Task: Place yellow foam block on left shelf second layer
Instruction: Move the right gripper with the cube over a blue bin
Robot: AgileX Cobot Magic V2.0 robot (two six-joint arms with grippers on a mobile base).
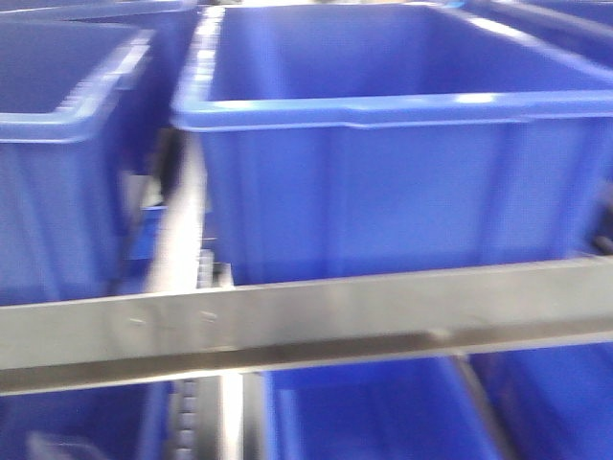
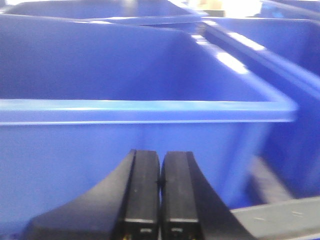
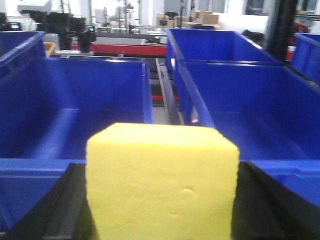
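Note:
The yellow foam block (image 3: 162,182) fills the lower middle of the right wrist view, clamped between the two black fingers (image 3: 62,207) of my right gripper (image 3: 162,200), which is shut on it. The block hangs in front of two blue bins. In the left wrist view my left gripper (image 2: 160,172) is shut, its two black pads pressed together with nothing between them, just in front of a blue bin's (image 2: 150,110) near wall. Neither gripper nor the block shows in the front view.
Blue plastic bins (image 1: 383,105) stand in rows on a shelf, with a grey metal rail (image 1: 306,321) across the front and more bins (image 1: 374,412) below it. In the right wrist view two bins (image 3: 75,105) (image 3: 240,100) sit side by side with a narrow gap.

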